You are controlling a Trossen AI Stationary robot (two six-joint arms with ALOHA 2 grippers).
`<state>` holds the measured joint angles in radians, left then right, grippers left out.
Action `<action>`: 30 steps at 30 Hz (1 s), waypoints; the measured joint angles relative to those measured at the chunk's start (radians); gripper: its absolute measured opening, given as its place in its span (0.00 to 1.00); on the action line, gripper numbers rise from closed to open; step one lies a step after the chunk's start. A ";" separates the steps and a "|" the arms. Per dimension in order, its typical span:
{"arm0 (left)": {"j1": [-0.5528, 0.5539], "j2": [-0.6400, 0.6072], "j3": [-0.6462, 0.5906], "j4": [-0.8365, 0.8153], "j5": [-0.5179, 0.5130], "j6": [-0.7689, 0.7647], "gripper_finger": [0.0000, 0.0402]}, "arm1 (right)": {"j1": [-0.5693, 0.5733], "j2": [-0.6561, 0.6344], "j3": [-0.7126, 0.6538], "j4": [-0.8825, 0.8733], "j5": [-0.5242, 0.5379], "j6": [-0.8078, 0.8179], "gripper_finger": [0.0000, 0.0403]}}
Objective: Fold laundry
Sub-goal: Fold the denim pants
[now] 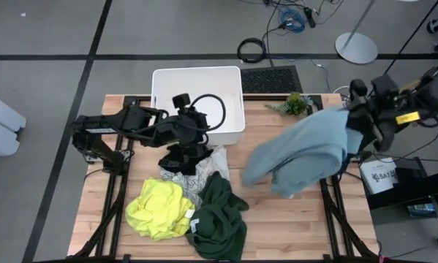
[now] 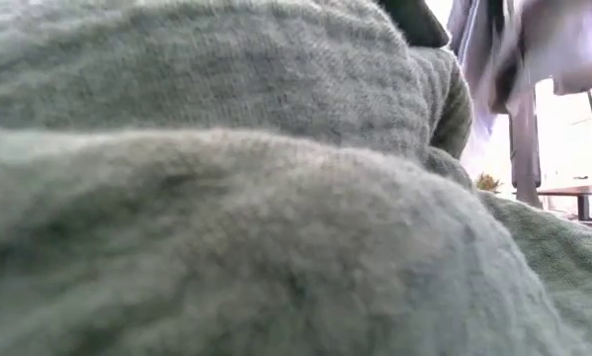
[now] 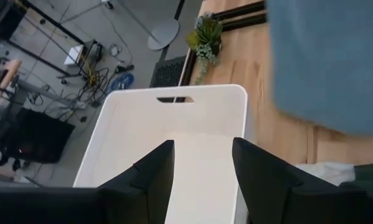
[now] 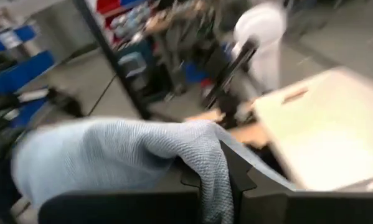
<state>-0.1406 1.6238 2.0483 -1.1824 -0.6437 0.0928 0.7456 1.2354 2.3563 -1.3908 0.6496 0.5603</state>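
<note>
Lifting the light blue garment, the right gripper is clenched on its edge, cloth hanging above the table's right side. Left gripper waits released over the white bin. Likely next: spreading it flat.

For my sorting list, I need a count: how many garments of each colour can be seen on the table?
Light blue garment: 1
Dark green garment: 1
Bright yellow garment: 1
White patterned garment: 1
Black garment: 1
Total: 5
</note>
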 joint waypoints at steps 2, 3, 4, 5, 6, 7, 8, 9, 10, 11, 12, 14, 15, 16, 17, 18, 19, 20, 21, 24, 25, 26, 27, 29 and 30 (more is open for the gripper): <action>0.005 0.000 0.000 0.010 0.003 0.019 0.43 | 0.000 0.005 -0.001 -0.015 -0.095 0.017 0.01; 0.010 0.000 0.000 0.009 0.003 0.022 0.43 | 0.000 0.014 -0.001 -0.007 -0.172 0.012 0.01; 0.015 0.000 0.000 0.008 0.004 0.024 0.43 | 0.000 0.024 0.000 0.008 -0.251 0.008 0.01; 0.022 0.000 0.000 0.008 0.003 0.026 0.43 | 0.000 0.039 0.001 0.028 -0.324 0.008 0.01; 0.029 0.000 0.000 0.008 0.003 0.028 0.43 | 0.000 0.055 0.001 0.054 -0.401 0.013 0.01; 0.036 0.000 0.000 0.008 0.003 0.032 0.43 | 0.001 0.070 0.001 0.073 -0.462 0.025 0.01; 0.043 0.000 0.000 0.008 0.003 0.043 0.43 | 0.001 0.085 0.001 0.081 -0.503 0.042 0.01; 0.049 0.000 0.000 0.008 0.003 0.050 0.43 | 0.002 0.099 -0.001 0.077 -0.523 0.060 0.01; 0.057 0.000 0.000 0.008 0.003 0.056 0.43 | 0.003 0.110 -0.004 0.062 -0.528 0.081 0.01; 0.065 0.000 0.000 0.010 0.005 0.066 0.43 | 0.004 0.113 -0.005 0.042 -0.527 0.105 0.01; 0.071 0.000 0.000 0.012 0.005 0.072 0.43 | 0.003 0.114 -0.005 0.028 -0.523 0.129 0.01; 0.081 0.000 0.000 0.019 0.005 0.074 0.43 | 0.001 0.109 0.001 0.017 -0.509 0.172 0.01; 0.087 0.000 0.000 0.018 0.008 0.075 0.43 | -0.003 0.108 0.002 0.000 -0.492 0.194 0.01; 0.093 0.000 0.000 0.020 0.016 0.079 0.43 | -0.012 0.107 0.002 -0.032 -0.481 0.211 0.01; 0.097 0.000 0.000 0.019 0.024 0.082 0.43 | -0.024 0.105 0.002 -0.065 -0.473 0.223 0.01; 0.098 0.000 0.000 0.019 0.031 0.085 0.43 | -0.041 0.105 0.000 -0.083 -0.462 0.225 0.01; 0.101 0.000 0.000 0.020 0.039 0.092 0.43 | -0.059 0.105 -0.001 -0.091 -0.435 0.215 0.01; 0.104 0.000 0.000 0.021 0.041 0.098 0.43 | -0.079 0.104 -0.002 -0.102 -0.384 0.194 0.01; 0.107 0.000 0.000 0.022 0.043 0.098 0.43 | -0.097 0.100 -0.002 -0.121 -0.313 0.175 0.01; 0.109 0.000 0.000 0.023 0.051 0.097 0.43 | -0.156 0.086 -0.001 -0.184 -0.147 0.154 0.01; 0.109 0.000 0.000 0.023 0.053 0.097 0.43 | -0.180 0.081 -0.014 -0.174 -0.130 0.136 0.01; 0.109 0.000 0.000 0.022 0.056 0.095 0.43 | -0.204 0.077 -0.030 -0.171 -0.128 0.106 0.01; 0.108 0.000 0.000 0.022 0.057 0.088 0.43 | -0.229 0.077 -0.041 -0.179 -0.140 0.084 0.01; 0.108 0.000 0.000 0.022 0.067 0.078 0.43 | -0.286 0.072 -0.082 -0.178 -0.166 0.057 0.01; 0.108 0.000 0.000 0.022 0.074 0.078 0.43 | -0.316 0.069 -0.113 -0.175 -0.181 0.037 0.01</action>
<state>-0.0322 1.6234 2.0483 -1.1606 -0.5693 0.1708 0.4300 1.3045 2.2431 -1.5657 0.4682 0.5978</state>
